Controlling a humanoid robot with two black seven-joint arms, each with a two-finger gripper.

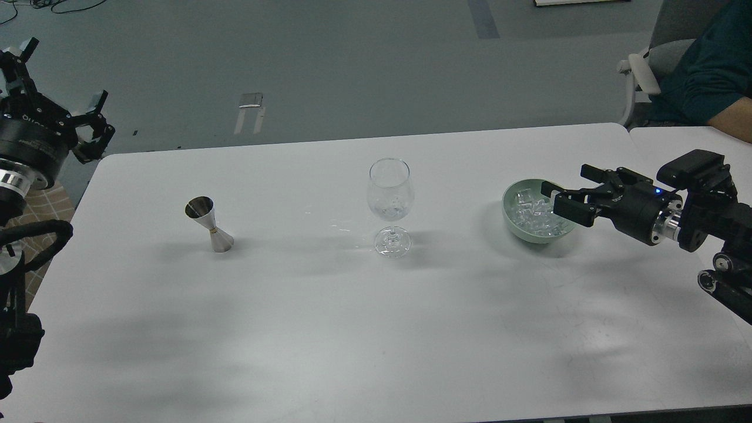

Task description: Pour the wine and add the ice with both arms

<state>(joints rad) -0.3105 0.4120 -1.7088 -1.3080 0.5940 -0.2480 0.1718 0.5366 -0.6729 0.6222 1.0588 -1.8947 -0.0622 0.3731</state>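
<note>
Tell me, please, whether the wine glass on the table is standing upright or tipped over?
Upright. The wine glass stands on its round foot on the white table, stem vertical and mouth facing up, between the metal measuring cup and the green bowl.

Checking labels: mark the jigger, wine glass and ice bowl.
jigger (210, 225), head view, on its narrow waist.
wine glass (390, 191), head view, on the bowl's side wall.
ice bowl (510, 226), head view, on the green outer wall.

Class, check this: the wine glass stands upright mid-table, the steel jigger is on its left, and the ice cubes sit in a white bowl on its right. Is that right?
Not quite. The head view shows the bowl is pale green, not white. The wine glass, jigger and ice cubes are as stated.
</note>
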